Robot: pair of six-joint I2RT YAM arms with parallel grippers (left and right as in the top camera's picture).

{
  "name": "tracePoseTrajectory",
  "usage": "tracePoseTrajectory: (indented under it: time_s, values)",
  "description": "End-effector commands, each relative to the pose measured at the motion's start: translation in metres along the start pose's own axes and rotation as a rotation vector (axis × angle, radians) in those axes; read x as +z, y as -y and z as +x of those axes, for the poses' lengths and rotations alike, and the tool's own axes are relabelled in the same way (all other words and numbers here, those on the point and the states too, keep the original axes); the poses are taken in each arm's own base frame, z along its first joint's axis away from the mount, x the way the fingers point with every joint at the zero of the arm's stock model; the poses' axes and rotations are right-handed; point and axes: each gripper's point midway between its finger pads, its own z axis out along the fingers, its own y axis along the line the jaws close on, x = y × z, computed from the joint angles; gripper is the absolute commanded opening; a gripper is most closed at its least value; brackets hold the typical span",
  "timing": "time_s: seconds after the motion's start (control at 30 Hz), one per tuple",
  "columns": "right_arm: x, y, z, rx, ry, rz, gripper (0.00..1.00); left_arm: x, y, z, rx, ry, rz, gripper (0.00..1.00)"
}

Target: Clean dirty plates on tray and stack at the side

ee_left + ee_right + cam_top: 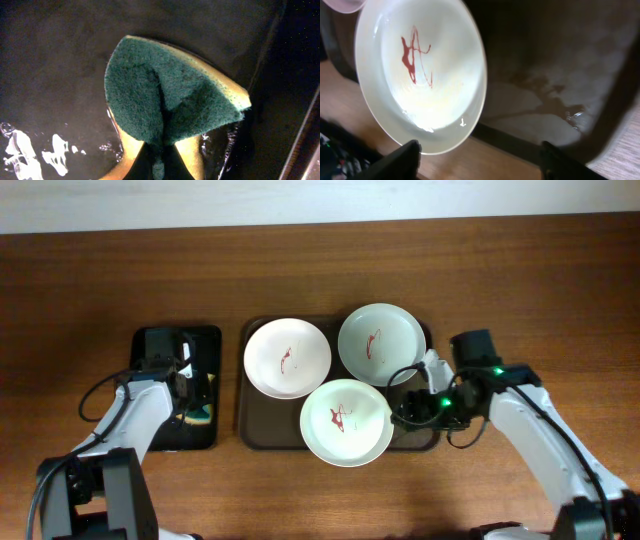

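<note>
Three white plates with red smears lie on the dark brown tray: one back left, one back right, one front that overhangs the tray's front rim. My right gripper is open and empty just right of the front plate. In the right wrist view its fingers straddle that plate's rim and the tray's edge. My left gripper is shut on a folded green and yellow sponge, with the fingers over the black tray.
A smaller black tray lies left of the brown tray, wet, with white foam on it. Brown wooden table extends all round. A wet patch shows on the brown tray's floor.
</note>
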Motion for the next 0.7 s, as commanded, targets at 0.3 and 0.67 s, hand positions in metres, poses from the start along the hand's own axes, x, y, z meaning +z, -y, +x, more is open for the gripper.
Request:
tracePoseTrajectory:
  time_s: [0.3, 0.67]
  values:
    - [0.036, 0.003, -0.004, -0.039, -0.070, 0.052, 0.28, -0.049, 0.006, -0.002, -0.004, 0.006, 0.048, 0.00]
    - [0.055, 0.003, -0.009, -0.004, -0.074, 0.081, 0.08, -0.049, 0.005, 0.001, -0.004, -0.005, 0.046, 0.00]
